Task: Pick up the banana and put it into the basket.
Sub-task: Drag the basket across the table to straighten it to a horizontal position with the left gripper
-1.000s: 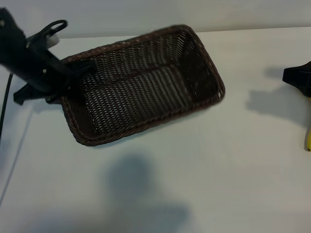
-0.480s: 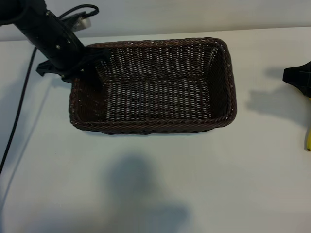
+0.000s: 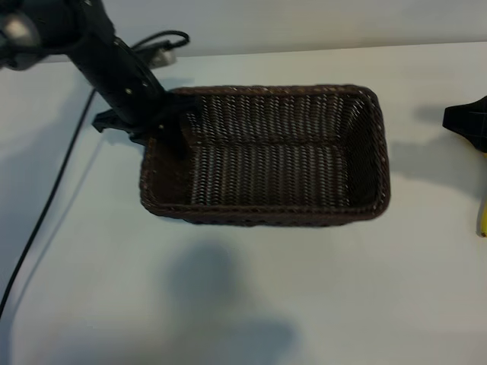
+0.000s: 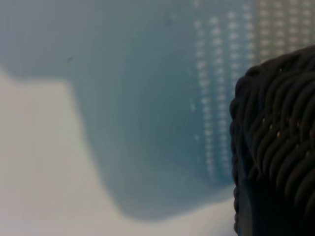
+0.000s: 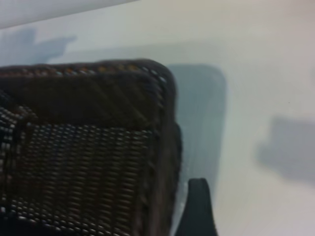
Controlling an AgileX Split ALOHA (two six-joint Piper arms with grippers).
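The dark brown woven basket [image 3: 266, 215] sits mid-table with its long sides across the view. My left gripper [image 3: 163, 125] is shut on the rim of its left end wall, and that wicker corner [image 4: 280, 137] fills one side of the left wrist view. At the far right edge, only a thin yellow strip of the banana [image 3: 482, 217] shows on the table. My right gripper [image 3: 466, 122] hovers well above it, open and holding nothing. One of its black fingers [image 5: 198, 206] shows in the right wrist view, with the basket's near corner [image 5: 162, 142] beyond.
A black cable [image 3: 53, 198] trails from the left arm across the table's left side. A broad shadow [image 3: 221, 304] lies on the white table in front of the basket. The table's back edge meets a pale wall behind.
The left gripper has brought the basket to the right and turned it from a slant to lie square. The right gripper and banana have not moved.
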